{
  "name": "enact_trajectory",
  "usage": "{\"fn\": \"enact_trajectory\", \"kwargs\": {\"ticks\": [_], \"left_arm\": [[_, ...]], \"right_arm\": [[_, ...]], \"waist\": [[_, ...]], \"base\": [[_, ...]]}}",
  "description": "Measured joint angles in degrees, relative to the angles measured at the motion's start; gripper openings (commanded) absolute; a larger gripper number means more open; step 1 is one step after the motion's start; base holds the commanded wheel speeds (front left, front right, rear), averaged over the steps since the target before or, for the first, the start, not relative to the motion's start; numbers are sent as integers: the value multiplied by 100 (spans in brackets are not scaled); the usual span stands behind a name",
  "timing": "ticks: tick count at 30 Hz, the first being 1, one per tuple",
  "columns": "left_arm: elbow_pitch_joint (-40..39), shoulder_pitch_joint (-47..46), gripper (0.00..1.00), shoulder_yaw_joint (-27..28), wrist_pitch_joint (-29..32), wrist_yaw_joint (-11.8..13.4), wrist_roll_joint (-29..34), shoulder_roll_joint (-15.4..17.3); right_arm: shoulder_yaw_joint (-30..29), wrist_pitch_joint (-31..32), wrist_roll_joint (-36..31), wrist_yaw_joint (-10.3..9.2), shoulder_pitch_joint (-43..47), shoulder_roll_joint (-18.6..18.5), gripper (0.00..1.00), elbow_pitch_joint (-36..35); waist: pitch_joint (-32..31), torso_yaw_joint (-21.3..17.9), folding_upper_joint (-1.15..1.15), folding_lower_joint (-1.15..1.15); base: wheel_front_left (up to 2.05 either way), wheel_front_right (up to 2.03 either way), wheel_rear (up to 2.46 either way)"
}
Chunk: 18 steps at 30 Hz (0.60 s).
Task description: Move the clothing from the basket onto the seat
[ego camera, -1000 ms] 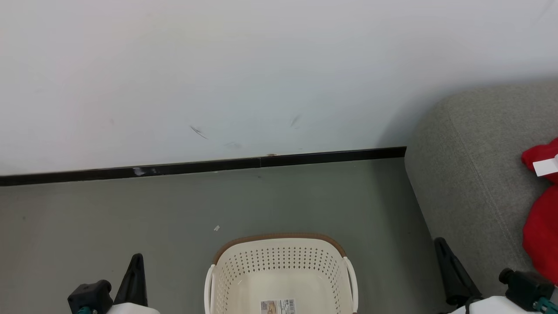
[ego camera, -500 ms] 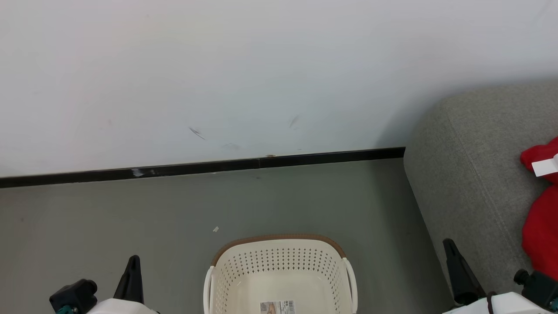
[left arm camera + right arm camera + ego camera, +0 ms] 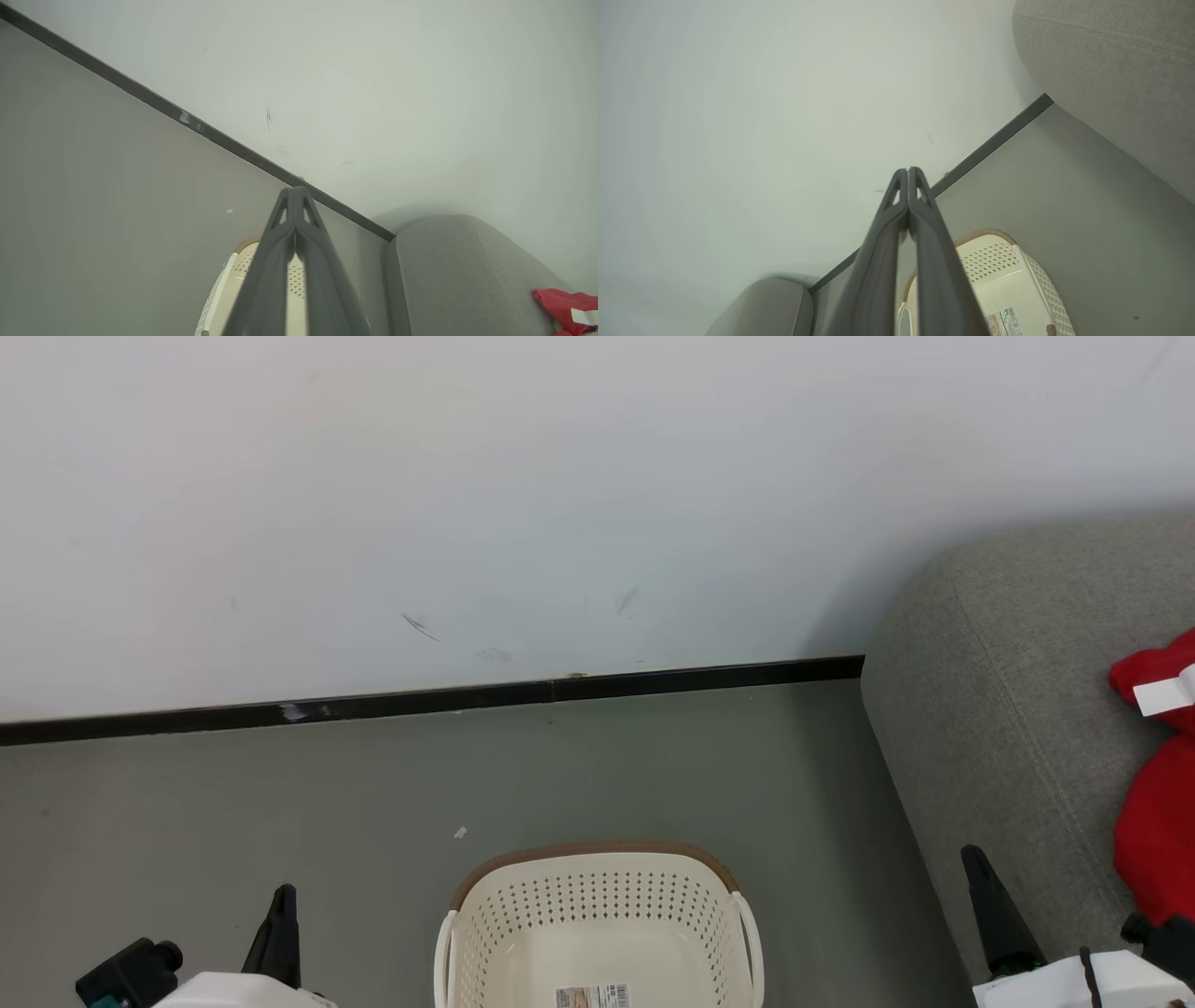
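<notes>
Hovering low, left fingers [image 3: 280, 933] pressed together, empty, beside the basket [image 3: 597, 896]; right fingers [image 3: 994, 915] likewise closed tight, empty, near the seat [image 3: 1008, 709]. Spotting red clothing [image 3: 1153, 840] lying on the seat, well apart from the basket. Judging the visible basket floor bare but for a label [image 3: 595, 996]; best checking its hidden near end before stopping.
</notes>
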Motion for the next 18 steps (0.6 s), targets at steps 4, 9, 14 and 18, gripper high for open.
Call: {"fn": "enact_trajectory", "kwargs": {"ticks": [4,9,14,18], "left_arm": [[3,-1,0,75,99,-93,-308,-13],[18,-4,0,164,196,-204,-673,-34],[48,-24,0,255,280,-302,-1043,-57],[74,-41,0,323,355,-404,-1347,-77]], "right_arm": [[-5,63,354,0,-79,-19,0,85],[-10,123,790,0,-113,-52,0,157],[-13,216,1238,0,-239,-86,0,219],[-14,280,1578,0,-308,-102,0,313]], "waist": [[-7,-6,0,-8],[-3,-15,0,-32],[12,-24,0,-57],[26,-31,0,-75]], "base": [[0,0,0],[0,0,0],[0,0,0],[0,0,0]]}}
